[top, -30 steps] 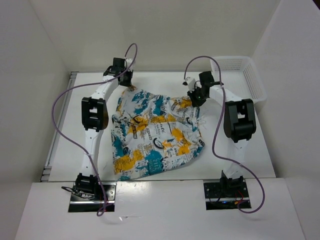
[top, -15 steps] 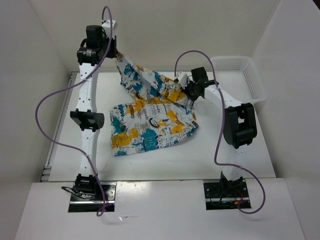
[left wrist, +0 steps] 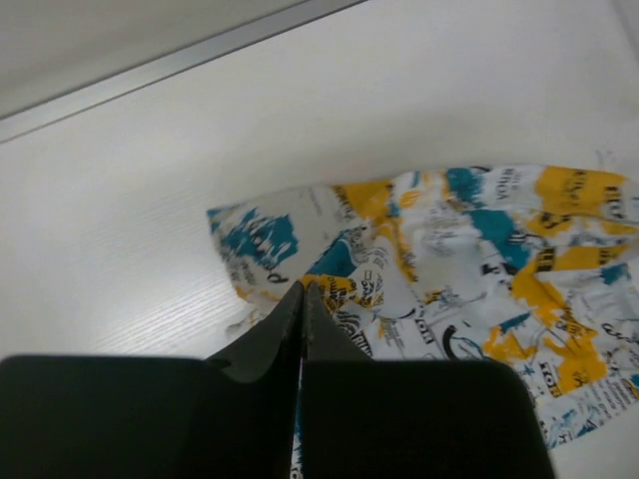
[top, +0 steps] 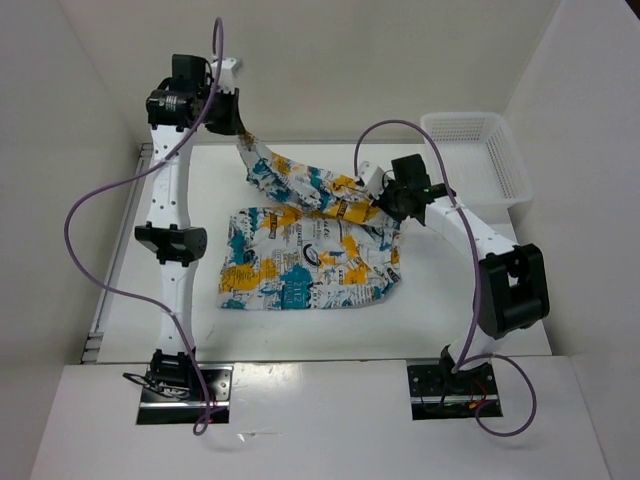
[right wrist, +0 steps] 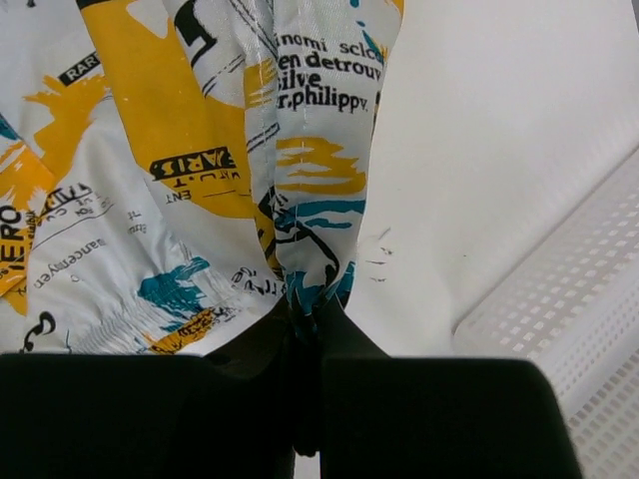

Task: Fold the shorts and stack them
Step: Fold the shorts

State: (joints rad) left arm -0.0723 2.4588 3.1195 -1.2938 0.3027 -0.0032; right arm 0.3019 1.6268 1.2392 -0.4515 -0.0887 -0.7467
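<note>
fingers on both arms are clenched on the shorts: the left fingers hold one corner raised above the far left of the table, and the right fingers pinch an edge lower down, near the white mesh basket. between the two grips the fabric runs as a sagging, twisted band. the rest lies spread on the middle of the table, between the arms.
</note>
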